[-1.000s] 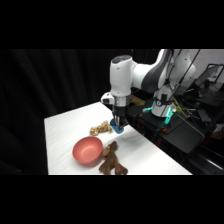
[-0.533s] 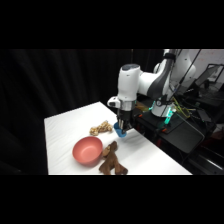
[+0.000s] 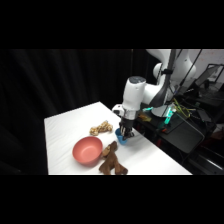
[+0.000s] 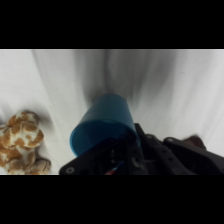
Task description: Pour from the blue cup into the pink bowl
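Arm has swung right and down; tool [image 3: 124, 136] at blue cup [image 4: 102, 125], closure unclear. Light, slick plastic: you grip mid-wall.

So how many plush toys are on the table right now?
2. A brown toy lies beside the pink bowl at the table's near edge. A spotted tan toy lies farther back, beside the blue cup. None looks hidden.
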Controlling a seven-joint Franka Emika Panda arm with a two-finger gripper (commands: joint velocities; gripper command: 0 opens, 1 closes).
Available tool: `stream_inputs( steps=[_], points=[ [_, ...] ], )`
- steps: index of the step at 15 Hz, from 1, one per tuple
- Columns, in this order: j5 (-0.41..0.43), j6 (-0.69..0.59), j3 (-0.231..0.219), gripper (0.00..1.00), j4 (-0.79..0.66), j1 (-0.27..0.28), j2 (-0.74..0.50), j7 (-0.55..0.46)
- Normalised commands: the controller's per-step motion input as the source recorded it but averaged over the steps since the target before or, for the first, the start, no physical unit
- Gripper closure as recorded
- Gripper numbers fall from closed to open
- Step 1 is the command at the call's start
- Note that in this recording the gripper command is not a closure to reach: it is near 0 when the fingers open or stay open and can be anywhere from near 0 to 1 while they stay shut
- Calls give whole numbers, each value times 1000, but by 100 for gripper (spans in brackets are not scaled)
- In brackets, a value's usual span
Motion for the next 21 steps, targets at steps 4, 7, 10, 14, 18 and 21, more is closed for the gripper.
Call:
stream_inputs(
  steps=[4, 7, 10, 14, 18, 21],
  points=[
    [-283, 117, -299, 0, 136, 312, 124, 424],
    [-237, 16, -243, 0, 79, 305, -10, 347],
    [-249, -35, -242, 0, 67, 279, -39, 300],
    [-27, -198, -4, 0, -16, 43, -205, -18],
    [-142, -420, -93, 0, -74, 58, -596, -73],
    [140, -601, 175, 0, -97, -186, -777, -448]
  ],
)
